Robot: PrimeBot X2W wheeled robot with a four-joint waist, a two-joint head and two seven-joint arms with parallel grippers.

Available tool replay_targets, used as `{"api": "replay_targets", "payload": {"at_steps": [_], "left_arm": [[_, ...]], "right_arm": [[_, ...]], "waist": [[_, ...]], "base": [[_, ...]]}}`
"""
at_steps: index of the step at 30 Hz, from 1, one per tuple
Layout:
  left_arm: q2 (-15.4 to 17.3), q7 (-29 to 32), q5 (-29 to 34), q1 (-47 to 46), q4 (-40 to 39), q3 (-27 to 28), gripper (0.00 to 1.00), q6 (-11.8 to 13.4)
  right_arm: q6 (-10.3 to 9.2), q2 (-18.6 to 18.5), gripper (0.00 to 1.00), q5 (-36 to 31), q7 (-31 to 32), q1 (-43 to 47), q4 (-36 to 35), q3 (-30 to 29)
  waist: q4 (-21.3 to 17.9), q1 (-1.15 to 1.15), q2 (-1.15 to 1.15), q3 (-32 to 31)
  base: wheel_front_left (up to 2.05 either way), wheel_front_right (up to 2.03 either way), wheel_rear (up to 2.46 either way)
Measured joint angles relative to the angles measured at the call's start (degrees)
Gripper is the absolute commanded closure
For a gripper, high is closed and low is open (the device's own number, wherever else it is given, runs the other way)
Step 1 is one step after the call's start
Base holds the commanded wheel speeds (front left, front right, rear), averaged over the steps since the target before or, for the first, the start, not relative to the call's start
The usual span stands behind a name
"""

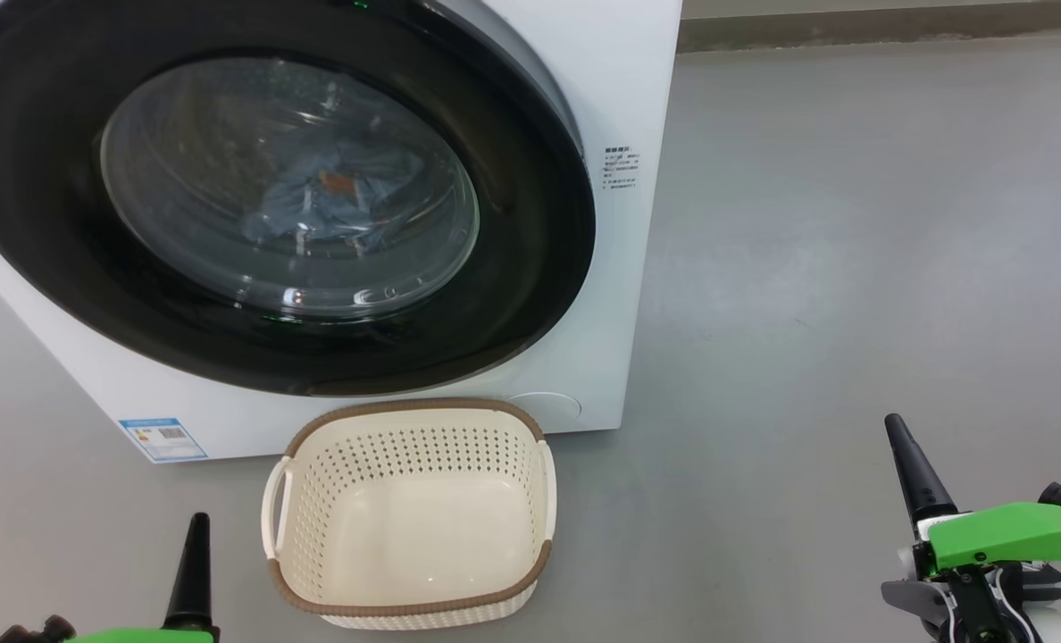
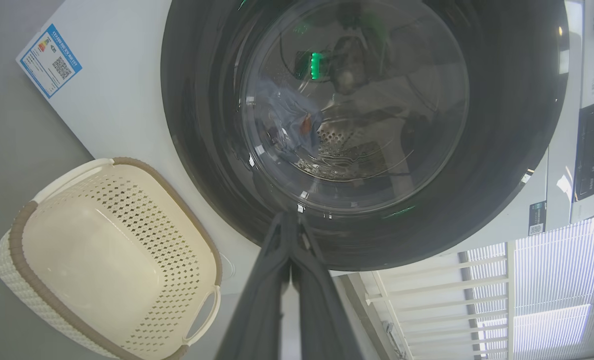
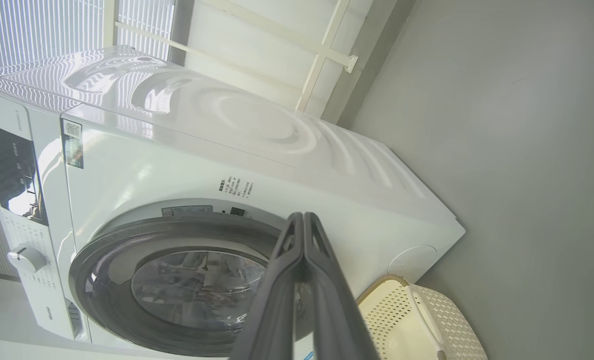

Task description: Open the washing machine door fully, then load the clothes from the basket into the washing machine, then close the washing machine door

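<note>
Washing machine door [image 1: 289,192] looks slightly ajar, black rim [image 1: 535,232] just off the front of the washing machine [image 1: 624,80]. It hasn't caught.

- Risk 1: if it's left ajar, it swings back open and the last step fails. The fix would be a firm press on the rim, not the bowl window [image 1: 182,152].
- Risk 2: a hem pinched under the rim. Hidden, can't tell.
- Risk 3: an arm coming in low clips the basket [image 1: 410,407]. It sits empty on the floor [image 1: 852,223], just beside the machine's front edge, below the door's lower rim.

Clothes [image 1: 338,201]: a blue bundle with an orange patch, low in the drum [image 2: 347,145], seen through glossy, reflective glass.

Left gripper [image 2: 291,220] and right gripper [image 3: 303,220]: both finger pairs pressed together, holding nothing. They're well apart from the door, one on each side of the basket.
</note>
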Motion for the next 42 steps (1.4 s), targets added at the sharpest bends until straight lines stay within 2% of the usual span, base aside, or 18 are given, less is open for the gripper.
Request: {"api": "replay_targets", "payload": {"at_steps": [31,42], "left_arm": [[-0.4,5.1,-18.9,-0.4,-1.1,1.1,1.00,0.0],[-0.5,5.1,-19.4,-0.9,-1.3,1.2,1.00,0.0]], "right_arm": [[-0.01,1.5,1.00,16.7,5.1,0.1,-1.6,-5.1],[-0.07,1.6,1.00,17.1,5.2,0.1,-1.7,-5.2]], "waist": [[0.7,0.00,0.00,-1.5],[0.7,0.00,0.00,-1.6]], "base": [[0.00,0.00,0.00],[0.00,0.00,0.00]]}}
